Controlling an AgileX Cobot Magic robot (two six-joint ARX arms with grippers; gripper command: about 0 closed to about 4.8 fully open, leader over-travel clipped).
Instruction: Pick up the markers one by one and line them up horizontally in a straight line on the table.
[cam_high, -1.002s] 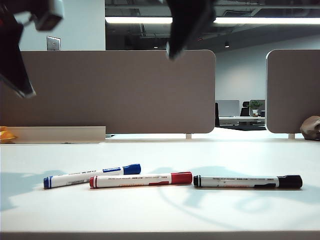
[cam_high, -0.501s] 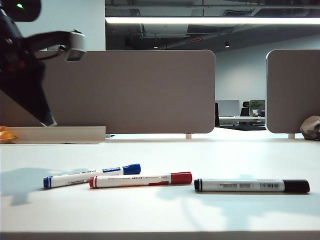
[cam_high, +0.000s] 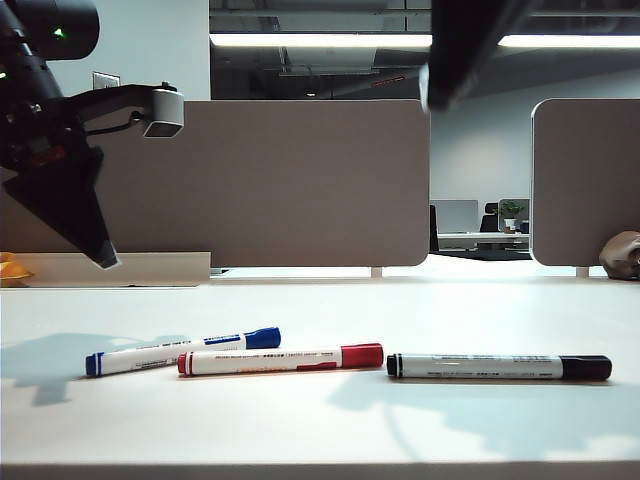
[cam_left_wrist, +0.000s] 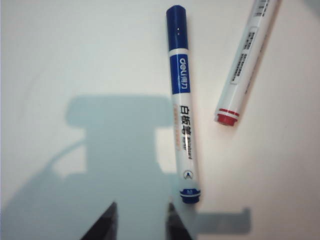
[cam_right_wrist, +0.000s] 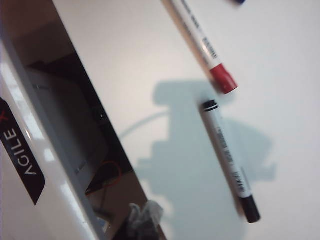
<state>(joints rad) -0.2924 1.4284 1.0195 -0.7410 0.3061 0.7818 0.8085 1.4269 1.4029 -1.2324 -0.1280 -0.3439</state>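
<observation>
So since a second back, the black marker (cam_high: 498, 367) has stayed about where it was and sits level, leaving only a small gap between it and the red marker (cam_high: 281, 359). The left arm has also swung down into the exterior view on the far left, and the right arm now hangs at the top, further right than it was.

All three markers lie on the white table (cam_high: 320, 430), nothing holding any of them. The blue marker (cam_high: 182, 351) is leftmost and tilted, its capped end angled up toward the back, and its barrel runs just behind the red one's left end. Can't tell if those two actually touch. Red and black sit roughly in one line, end to end with a small gap.

The left pincer (cam_left_wrist: 141, 224) hovers above the table near the blue marker's (cam_left_wrist: 183, 103) tail end, with its two dark fingertips (cam_left_wrist: 106, 222) spread apart and nothing between them. The red marker's (cam_left_wrist: 246, 62) end shows nearby in that view too.

The right pincer (cam_high: 450, 60) is up high, well clear of the table. Its wrist view shows the tips at the bottom edge, and the red marker (cam_right_wrist: 204, 46) and black marker (cam_right_wrist: 230, 167) below, and it's pressed together and empty.
</observation>
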